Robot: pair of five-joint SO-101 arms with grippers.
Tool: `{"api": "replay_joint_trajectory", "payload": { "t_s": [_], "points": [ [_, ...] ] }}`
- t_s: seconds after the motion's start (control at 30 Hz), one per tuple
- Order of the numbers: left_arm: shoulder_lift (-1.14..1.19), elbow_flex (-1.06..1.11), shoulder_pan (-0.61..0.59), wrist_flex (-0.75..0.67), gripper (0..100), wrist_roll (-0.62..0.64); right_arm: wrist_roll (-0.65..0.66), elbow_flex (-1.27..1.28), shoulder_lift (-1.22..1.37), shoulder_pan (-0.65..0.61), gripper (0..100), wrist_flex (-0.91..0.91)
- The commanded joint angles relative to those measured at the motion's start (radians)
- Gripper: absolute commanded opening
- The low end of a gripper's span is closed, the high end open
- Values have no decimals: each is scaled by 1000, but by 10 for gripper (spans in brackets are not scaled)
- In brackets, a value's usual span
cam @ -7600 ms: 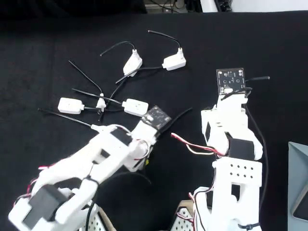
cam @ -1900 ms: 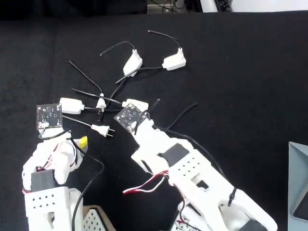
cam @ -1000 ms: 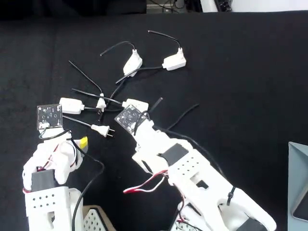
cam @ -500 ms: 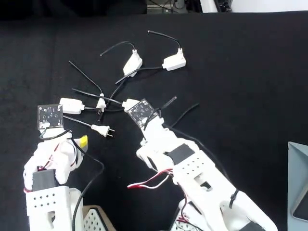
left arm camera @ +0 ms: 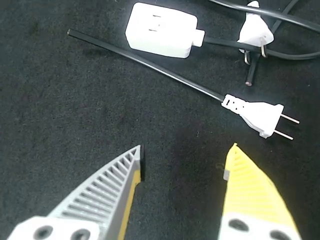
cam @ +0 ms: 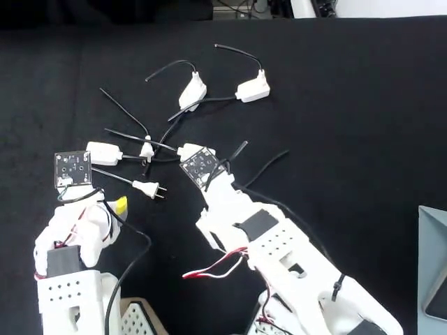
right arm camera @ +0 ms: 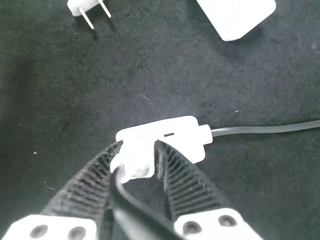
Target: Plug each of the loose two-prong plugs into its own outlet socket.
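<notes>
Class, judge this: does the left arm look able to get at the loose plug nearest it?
Probably yes: the left tool is open, and the plug lies just ahead of it, prongs free, with nothing over it or in between.

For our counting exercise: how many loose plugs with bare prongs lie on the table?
2. One plug lies just ahead of the left gripper; a smaller plug sits beyond it, beside a white socket. The right arm may hide another.
</notes>
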Motion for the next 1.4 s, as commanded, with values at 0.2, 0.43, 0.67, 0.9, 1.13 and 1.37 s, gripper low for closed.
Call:
{"api": "replay_joint_trajectory", "payload": {
  "t_s": [0.2, 0.43, 0.67, 0.9, 1.13, 1.37],
  "points": [
    [-8, -5, -1, -21, 266, -6, -6, 13, 2, -84, 12, 23],
    [-8, -5, -1, -21, 266, -6, -26, 12, 2, -98, 11, 25],
    [-8, -5, -1, -21, 266, -6, 25, 35, 8, 6, 11, 18],
    [-8, -5, -1, -21, 266, -6, 77, 62, 10, 32, 13, 17],
    [-8, -5, -1, -21, 266, -6, 72, 31, 5, 32, 145, 29],
    [-8, -5, -1, -21, 266, -6, 18, -99, 4, 31, 118, 109]
  ]
}}
